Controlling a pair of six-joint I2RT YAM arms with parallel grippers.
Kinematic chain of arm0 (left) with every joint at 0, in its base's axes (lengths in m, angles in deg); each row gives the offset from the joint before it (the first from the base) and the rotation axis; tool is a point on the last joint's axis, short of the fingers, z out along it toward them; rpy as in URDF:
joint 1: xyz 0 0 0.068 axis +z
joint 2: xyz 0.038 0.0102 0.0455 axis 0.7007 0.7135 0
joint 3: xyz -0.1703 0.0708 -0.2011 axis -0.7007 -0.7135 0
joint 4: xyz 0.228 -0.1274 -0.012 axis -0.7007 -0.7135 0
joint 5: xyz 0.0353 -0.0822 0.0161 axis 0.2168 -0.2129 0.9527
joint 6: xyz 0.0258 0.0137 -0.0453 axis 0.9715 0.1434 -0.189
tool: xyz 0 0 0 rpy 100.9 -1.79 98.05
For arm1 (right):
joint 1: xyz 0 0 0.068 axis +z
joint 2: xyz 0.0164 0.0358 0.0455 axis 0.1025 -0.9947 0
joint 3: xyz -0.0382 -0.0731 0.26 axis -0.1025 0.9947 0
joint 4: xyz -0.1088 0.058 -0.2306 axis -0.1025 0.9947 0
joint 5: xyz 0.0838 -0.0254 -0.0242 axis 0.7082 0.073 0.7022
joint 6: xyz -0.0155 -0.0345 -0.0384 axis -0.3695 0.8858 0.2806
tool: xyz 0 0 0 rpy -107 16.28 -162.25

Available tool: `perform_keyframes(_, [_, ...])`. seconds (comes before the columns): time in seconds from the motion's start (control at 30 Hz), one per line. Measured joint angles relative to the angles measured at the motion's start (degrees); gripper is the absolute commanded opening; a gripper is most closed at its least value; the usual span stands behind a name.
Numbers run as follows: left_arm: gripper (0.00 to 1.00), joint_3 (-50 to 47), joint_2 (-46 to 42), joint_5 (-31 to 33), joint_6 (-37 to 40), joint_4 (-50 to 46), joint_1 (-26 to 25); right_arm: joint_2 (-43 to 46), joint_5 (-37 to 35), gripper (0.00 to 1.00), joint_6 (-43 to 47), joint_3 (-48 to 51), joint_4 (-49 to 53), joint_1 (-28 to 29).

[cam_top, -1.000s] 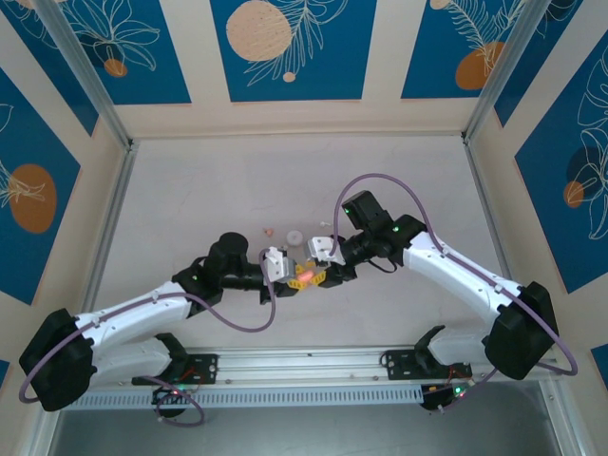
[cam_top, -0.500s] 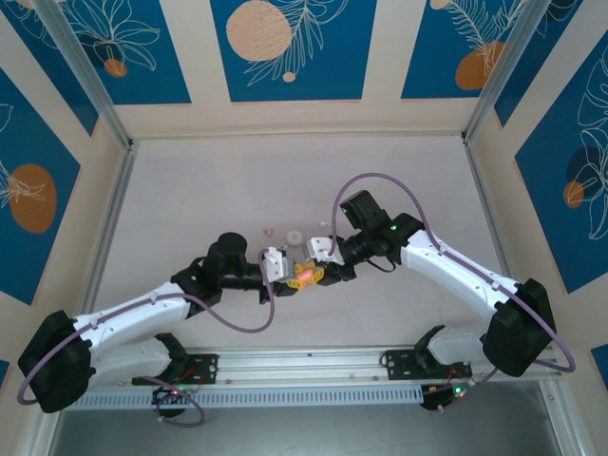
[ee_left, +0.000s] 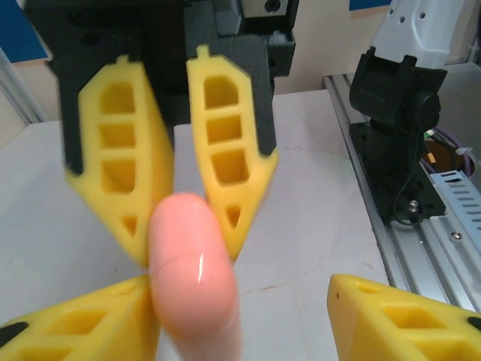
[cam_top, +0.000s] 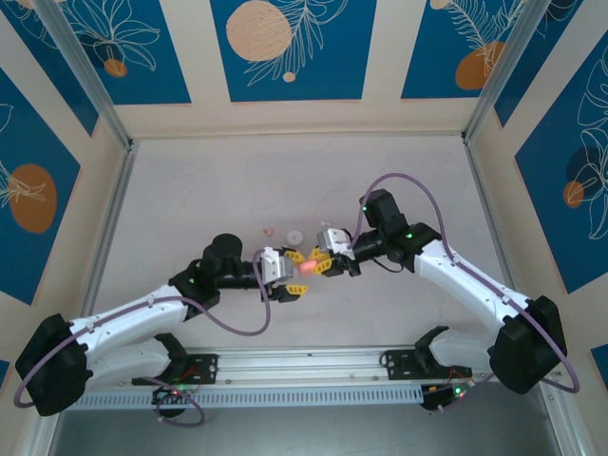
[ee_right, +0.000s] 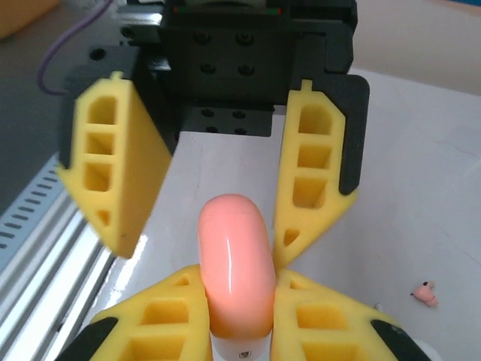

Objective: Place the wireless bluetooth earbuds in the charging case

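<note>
While the right hand (ee_right: 237, 284) is clamped on one end of the pink case (ee_right: 233, 248), apparently holding it up off the bench (cam_top: 209, 190), the left hand (cam_top: 295, 274) sits directly opposite with its fingers spread wide, gripping nothing. One left finger (ee_left: 75, 331) touches the side of the case; the other is well apart from it. And the case looks shut: a thin seam runs across the shell in the left wrist view, with no lid lifted. The earbuds are nowhere near it. One pinkish earbud (cam_top: 270, 230) lies out on the bench near a white disc (cam_top: 295, 237), away from both hands.

Now the danger. That shell is smooth, glossy and rounded, and the right hand pinches only one end of it. If the left hand closes off-centre or pushes sideways, the case is likely to swivel in the grip or squirt out and drop. If both hands pull on it unevenly to open the lid, it could pop loose the same way. A falling case, or a low sweep of either arm, could also scatter those tiny earbuds across the bench, and they look hard enough to pick up where they lie.
</note>
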Motion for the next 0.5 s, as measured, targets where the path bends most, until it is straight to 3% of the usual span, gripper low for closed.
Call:
perform_keyframes(0.17, [0.52, -2.0, 0.1, 0.8, -1.3, 1.5, 0.3, 3.7, 6.1, 0.12, -3.7, 3.8, -4.4, -3.7])
perform_keyframes(0.5, [0.50, -3.5, 2.9, 0.4, -5.4, 10.3, 0.3, 5.4, 11.2, 0.12, -10.3, 7.4, -12.6, -3.9])
